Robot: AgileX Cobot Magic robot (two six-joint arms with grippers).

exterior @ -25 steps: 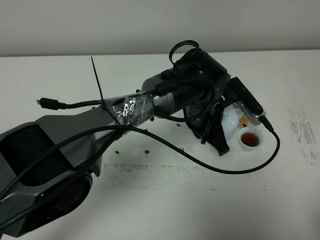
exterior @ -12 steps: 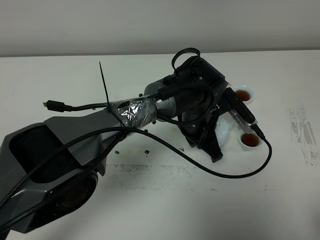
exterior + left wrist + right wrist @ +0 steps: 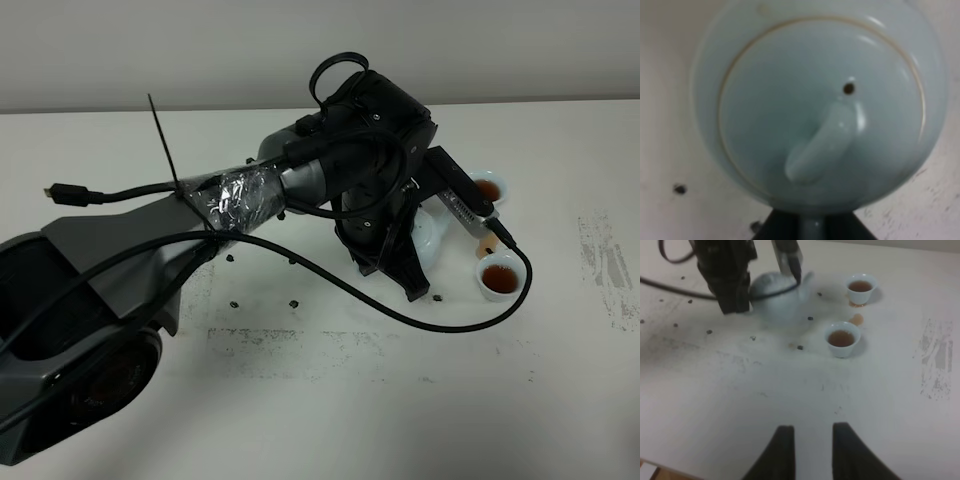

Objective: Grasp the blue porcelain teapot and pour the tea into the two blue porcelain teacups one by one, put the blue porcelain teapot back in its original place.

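Note:
The pale blue teapot (image 3: 432, 238) stands upright to the left of the two teacups, mostly hidden by my left arm in the high view. It fills the left wrist view (image 3: 820, 100), seen from above with its lid knob. My left gripper (image 3: 807, 229) is shut on its handle. I cannot tell whether the pot rests on the table. The far teacup (image 3: 487, 188) and the near teacup (image 3: 498, 278) both hold brown tea. The right wrist view shows the teapot (image 3: 780, 297), both cups (image 3: 861, 288) (image 3: 842, 338), and my right gripper (image 3: 812, 450), open and empty well short of them.
A small tea spill (image 3: 485, 243) lies between the cups. A black cable (image 3: 440, 325) loops from the left arm over the table in front of the pot. Small dark specks (image 3: 294, 302) dot the white table. A worn grey patch (image 3: 600, 260) is at the right.
My left arm has drawn back to the left with the teapot, away from the near cup. The far cup, hidden a second ago, now shows.

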